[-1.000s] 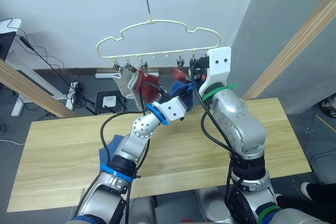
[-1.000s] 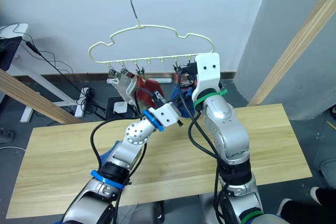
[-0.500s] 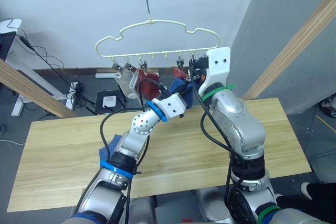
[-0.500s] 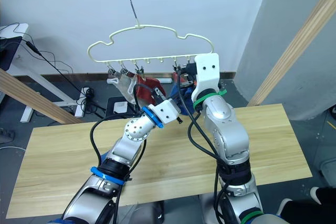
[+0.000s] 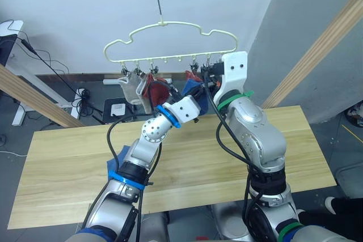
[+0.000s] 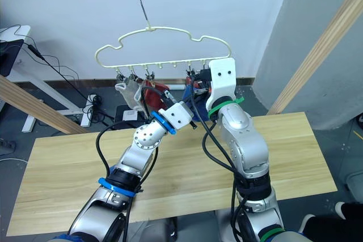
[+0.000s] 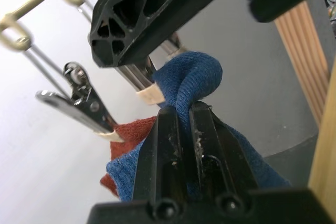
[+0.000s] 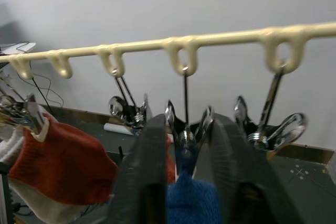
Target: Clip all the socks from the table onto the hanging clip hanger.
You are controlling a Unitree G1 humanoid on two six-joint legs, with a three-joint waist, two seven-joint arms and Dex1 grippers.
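The pale yellow clip hanger hangs by its hook above the table. My left gripper is shut on a blue sock and holds its bunched edge up right under a clip. My right gripper is opening on that metal clip, one finger on each handle. A light grey sock and a rust red sock hang from clips further left. A second red sock hangs beside the blue one. Another blue sock lies on the table, partly under my left arm.
Slanted wooden beams stand at the left and right of the table. A white desk with cables is at the far left. The hanger hooks between the red socks hold nothing.
My left gripper has lifted the blue sock up and slightly left, closer to the clip. The right gripper has stayed on the clip.
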